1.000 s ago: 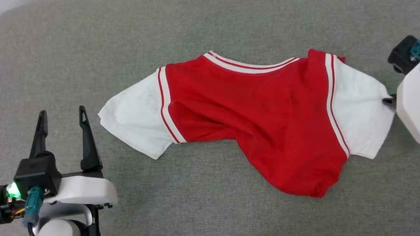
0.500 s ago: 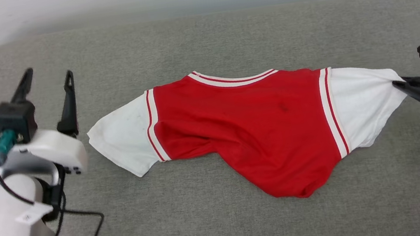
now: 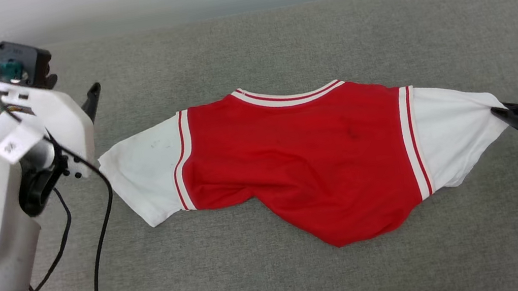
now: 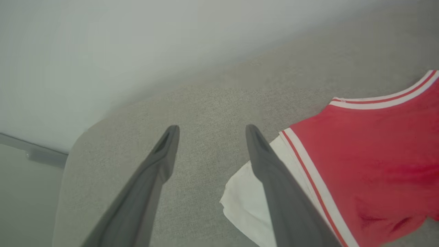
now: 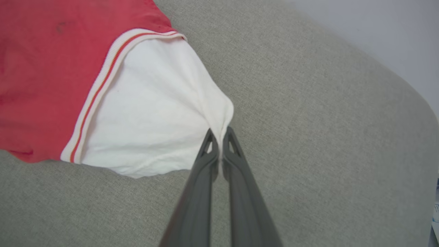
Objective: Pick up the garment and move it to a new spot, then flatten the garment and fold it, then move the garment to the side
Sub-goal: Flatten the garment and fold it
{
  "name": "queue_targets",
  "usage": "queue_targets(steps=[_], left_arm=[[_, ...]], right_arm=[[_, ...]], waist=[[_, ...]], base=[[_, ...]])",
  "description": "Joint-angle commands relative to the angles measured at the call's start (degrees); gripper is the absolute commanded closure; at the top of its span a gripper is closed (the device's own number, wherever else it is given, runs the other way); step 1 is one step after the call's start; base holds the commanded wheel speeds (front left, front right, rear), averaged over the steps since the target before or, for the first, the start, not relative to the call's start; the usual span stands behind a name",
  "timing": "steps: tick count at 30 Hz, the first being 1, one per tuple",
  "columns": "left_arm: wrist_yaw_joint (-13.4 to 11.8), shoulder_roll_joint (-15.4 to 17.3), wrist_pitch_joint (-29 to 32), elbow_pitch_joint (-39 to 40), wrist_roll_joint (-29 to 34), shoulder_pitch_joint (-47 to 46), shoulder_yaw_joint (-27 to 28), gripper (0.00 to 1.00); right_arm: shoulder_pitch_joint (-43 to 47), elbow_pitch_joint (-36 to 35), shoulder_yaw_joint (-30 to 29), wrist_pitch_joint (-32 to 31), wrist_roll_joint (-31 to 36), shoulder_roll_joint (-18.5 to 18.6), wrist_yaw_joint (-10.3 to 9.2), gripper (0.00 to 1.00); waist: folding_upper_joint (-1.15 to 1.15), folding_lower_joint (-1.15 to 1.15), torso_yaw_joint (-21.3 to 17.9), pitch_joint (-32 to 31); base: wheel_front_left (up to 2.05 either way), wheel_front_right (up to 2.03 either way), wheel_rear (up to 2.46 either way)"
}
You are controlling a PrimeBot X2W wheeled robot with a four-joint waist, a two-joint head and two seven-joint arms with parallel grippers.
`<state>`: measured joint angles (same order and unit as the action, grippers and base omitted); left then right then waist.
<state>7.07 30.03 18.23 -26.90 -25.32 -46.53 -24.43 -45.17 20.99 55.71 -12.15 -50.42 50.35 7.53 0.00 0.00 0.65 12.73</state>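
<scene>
Garment [image 3: 302, 159] lies unfolded, partly spread, on cushion [image 3: 280, 286]. Right gripper [image 5: 219, 133] pinches a sleeve [image 5: 154, 103]; left gripper [image 4: 211, 128] spread, empty. Flattening, folding remain.

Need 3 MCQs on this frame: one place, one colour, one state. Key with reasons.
1. Where does the right hand grip the red jersey T-shirt with white sleeves?
A) the striped neckline
B) the tip of a white sleeve
C) the red hem

2. What colour is the woven fabric cushion under the shirt?
A) grey
B) blue
C) brown

3. What state is the left hand in?
A) shut on a sleeve
B) shut, empty
C) open, gripping nothing

Key:
1 B: the right wrist view shows it pinched on bunched sleeve cloth.
2 A: it is grey in every view.
3 C: its prongs stand apart over bare cushion.
</scene>
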Motion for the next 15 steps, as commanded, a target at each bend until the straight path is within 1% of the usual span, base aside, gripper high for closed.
queue_targets(steps=[1,5,7,12,15], left_arm=[[0.3,0.3,2.5,-0.6,-1.3,-1.3,-0.8,0.00],[0.3,1.2,12.1,-1.9,-6.2,-3.7,-5.3,0.00],[0.3,2.4,15.8,-2.1,-8.5,-4.7,-7.4,0.00],[0.3,4.5,22.5,-3.7,-13.6,-6.0,-11.2,0.00],[0.3,5.3,24.4,-5.4,-15.8,-6.8,-11.7,0.00]], right_arm=[[0.9,-0.3,-0.7,-0.3,0.3,0.3,-0.08,1.00],[2.2,-1.4,-3.3,-1.2,1.4,0.0,-0.08,1.00],[2.8,-2.0,-4.6,-1.7,1.9,-0.3,-0.08,1.00],[4.2,-3.5,-7.3,-3.2,3.3,-1.1,-0.08,1.00],[4.6,-4.6,-8.9,-4.1,4.3,-1.4,-0.08,1.00]], waist=[[0.00,0.00,-0.4,0.5],[0.00,0.00,-1.1,1.8],[0.00,0.00,-1.5,2.5],[0.00,0.00,-2.4,4.4],[0.00,0.00,-2.9,5.7]], base=[[0.00,0.00,0.00],[0.00,0.00,0.00],[0.00,0.00,0.00],[0.00,0.00,0.00],[0.00,0.00,0.00]])
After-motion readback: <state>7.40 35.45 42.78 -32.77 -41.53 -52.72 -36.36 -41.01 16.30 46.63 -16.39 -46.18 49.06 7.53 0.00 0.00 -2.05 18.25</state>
